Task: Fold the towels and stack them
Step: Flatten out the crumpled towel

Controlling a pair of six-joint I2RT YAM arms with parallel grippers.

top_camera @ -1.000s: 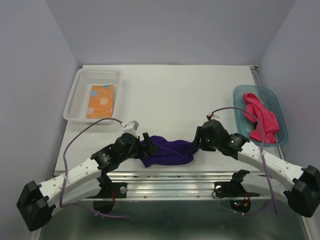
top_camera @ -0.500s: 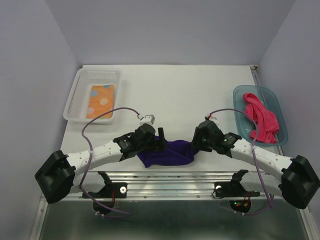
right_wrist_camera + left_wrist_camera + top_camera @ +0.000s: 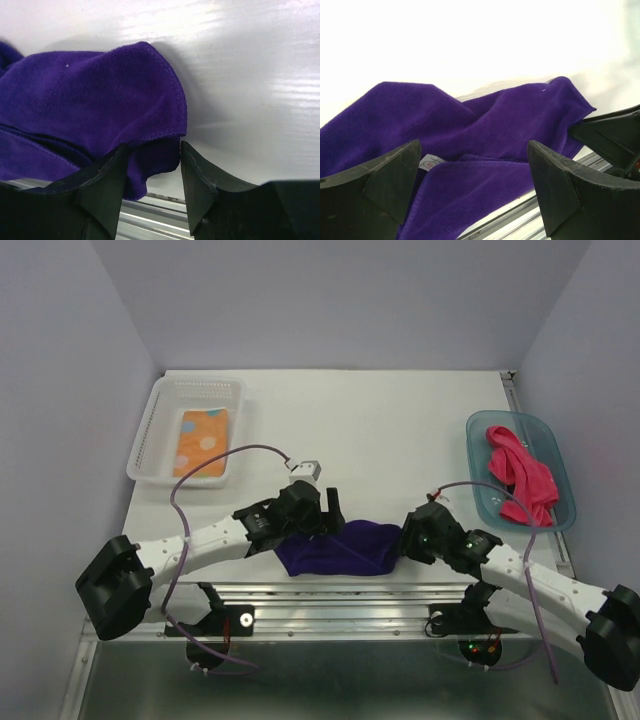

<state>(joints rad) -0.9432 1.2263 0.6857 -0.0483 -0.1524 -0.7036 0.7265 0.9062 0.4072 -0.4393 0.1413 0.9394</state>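
Observation:
The dark purple towel [image 3: 340, 548] lies crumpled at the table's near edge, between my two grippers. My left gripper [image 3: 328, 514] hovers over its far left part, open wide, with the cloth [image 3: 485, 125] and a white label under the gap [image 3: 474, 165]. At the towel's right end is my right gripper [image 3: 402, 540]; in the right wrist view it [image 3: 153, 150] stands part open, with the towel's corner [image 3: 100, 95] between its fingers and touching both. The orange dotted towel [image 3: 202, 440] lies folded in the clear basket. The pink-red towel [image 3: 520, 475] lies bunched in the teal tub.
The clear plastic basket [image 3: 160, 405] stands at the back left, the teal tub [image 3: 548, 432] at the right edge. A metal rail [image 3: 340, 595] runs along the table's near edge, just under the purple towel. Purple cables loop off both arms.
My right gripper has slid toward the near edge and narrowed around the towel's right corner. The left gripper has moved right and away from me, staying wide open.

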